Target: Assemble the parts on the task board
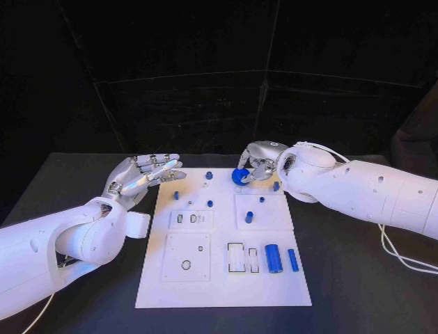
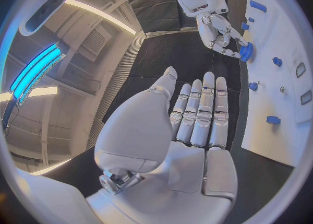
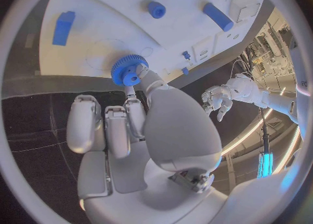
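Fingers (image 3: 133,85) of the right hand (image 1: 260,162) pinch a small blue gear (image 3: 128,70), toothed round its rim with a raised hub in the middle; the hand's other fingers are curled in beside it. The right wrist view shows the fine teeth and the hub plainly, and has the gear at the far edge of the task board (image 1: 223,289). In the head view it reads only as a blue round lump (image 1: 241,177) under the silver hand, over the board's far end.

On the flat, matte white board, the near right part carries a fat blue cylinder (image 1: 273,258) lying on its side, with a thinner blue bar (image 1: 293,260) just beside it and dark-edged rectangular cutouts (image 1: 243,258) to their left. An oval hole (image 1: 186,264) sits in a raised square plate at the near left. Several small blue pegs (image 1: 209,204) stand further back. The right wrist view adds a flat blue block (image 3: 63,27), a short round peg (image 3: 156,9) and a longer rod (image 3: 217,16) on the board.

At the board's left edge, the left hand (image 1: 143,175) is released, palm sideways, its jointed silver fingers (image 2: 203,109) stretched straight and empty. Its own wrist view shows the smooth white palm shell, and across the black desk (image 1: 369,292) the right hand (image 2: 221,33) at the gear (image 2: 245,51).
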Controlling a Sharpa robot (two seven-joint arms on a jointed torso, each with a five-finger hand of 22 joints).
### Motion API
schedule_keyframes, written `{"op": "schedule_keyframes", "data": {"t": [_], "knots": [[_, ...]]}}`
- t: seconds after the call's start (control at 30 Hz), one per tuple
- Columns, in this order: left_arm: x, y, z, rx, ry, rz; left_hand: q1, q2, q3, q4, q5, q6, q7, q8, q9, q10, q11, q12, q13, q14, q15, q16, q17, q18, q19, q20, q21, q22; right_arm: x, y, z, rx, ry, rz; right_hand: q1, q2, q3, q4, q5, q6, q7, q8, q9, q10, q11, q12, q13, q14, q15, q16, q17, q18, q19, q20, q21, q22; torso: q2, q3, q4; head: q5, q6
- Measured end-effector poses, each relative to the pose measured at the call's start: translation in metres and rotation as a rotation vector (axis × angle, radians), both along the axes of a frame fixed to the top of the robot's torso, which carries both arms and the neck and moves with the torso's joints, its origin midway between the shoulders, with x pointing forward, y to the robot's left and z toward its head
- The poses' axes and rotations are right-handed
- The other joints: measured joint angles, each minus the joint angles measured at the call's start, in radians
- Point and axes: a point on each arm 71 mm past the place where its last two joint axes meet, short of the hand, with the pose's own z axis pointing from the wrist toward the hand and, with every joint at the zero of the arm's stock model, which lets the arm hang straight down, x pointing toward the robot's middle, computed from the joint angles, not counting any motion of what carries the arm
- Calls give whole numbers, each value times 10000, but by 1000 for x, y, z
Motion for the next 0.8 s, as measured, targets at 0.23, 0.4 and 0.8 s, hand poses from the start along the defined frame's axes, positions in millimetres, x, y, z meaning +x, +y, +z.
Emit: {"op": "schedule_keyframes", "data": {"t": [0.23, 0.4, 0.8], "knots": [[0, 0, 0, -5, 6, -14, 0, 0, 0, 0, 0, 0, 0, 0, 0, 0, 0, 0, 0, 0, 0, -38, -1, 1, 0, 0, 0, 1, -8, 26, 6, 201, -598, 493, -181, -181, 365, 283, 161, 1, 0, -181, 0, 16, -15, -75, 23, -14, -13, 0, 0, 0, 36, -36, 0, 51, -1, -11, 32, 57, 28], [0, 0, 0, -5, 9, -18, 0, 0, 0, 0, 0, 0, 0, 0, 0, 0, 0, 0, 0, 0, 0, -38, -1, 1, 0, 0, 0, 1, -11, 54, 9, 256, -911, 810, -298, -224, 484, 401, 219, 27, -11, -275, -8, -22, 23, -126, 22, -16, -12, 0, -1, 1, 36, -36, 0, 51, -1, -13, 40, 115, -4], [0, -2, 0, -22, 8, -62, 0, 0, -29, -28, 0, 0, 0, 0, 0, 0, 0, 0, 0, 37, 37, -38, -2, 0, 27, -27, 0, -9, -9, 92, -7, 78, -844, 933, -324, -198, 597, 404, 276, 37, -16, -431, -57, -59, 59, -193, 22, -17, -9, 0, -2, 2, 36, -36, 0, 50, 6, 7, 12, 215, -42]]}}
